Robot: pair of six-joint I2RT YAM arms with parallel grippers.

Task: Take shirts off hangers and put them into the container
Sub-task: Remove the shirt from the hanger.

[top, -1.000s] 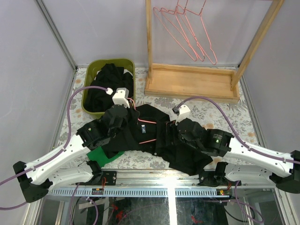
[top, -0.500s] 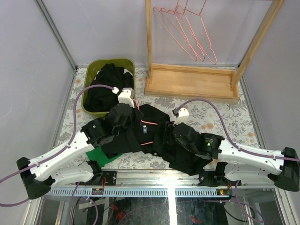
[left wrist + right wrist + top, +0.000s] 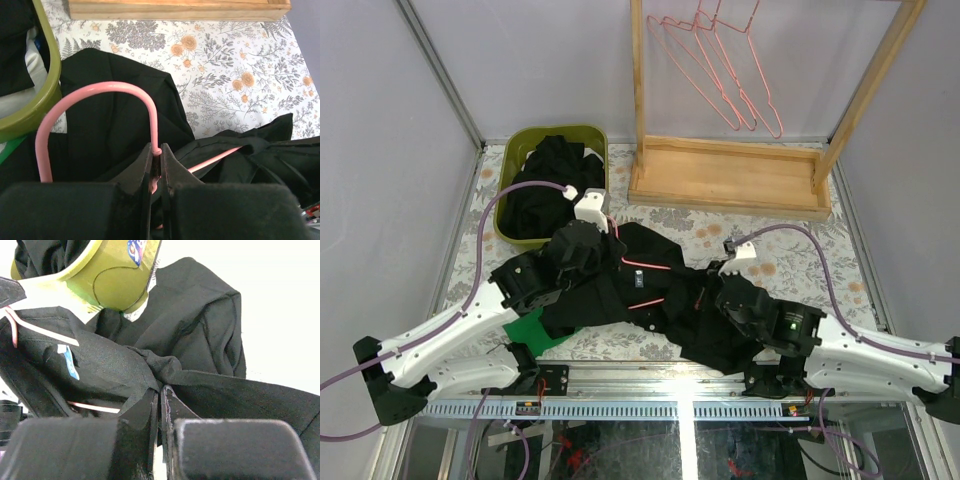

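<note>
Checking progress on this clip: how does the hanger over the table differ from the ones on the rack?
The table hanger is inside a black shirt; the rack hangers are bare. The table hanger is held up off the table; the rack hangers hang upright from the rack. The left tool pinches the table hanger's neck; nothing touches the rack hangers. All are thin pink wire.

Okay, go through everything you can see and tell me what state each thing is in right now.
left end effector: shut on the hanger's hook.
right end effector: shut on a fold of the shirt.
shirt: crumpled, outside the container, hanger in it.
hanger: inside the shirt, hook gripped.
container: holding black clothes.
spare hangers: bare, hanging.
green cloth: flat, partly under the shirt.
</note>
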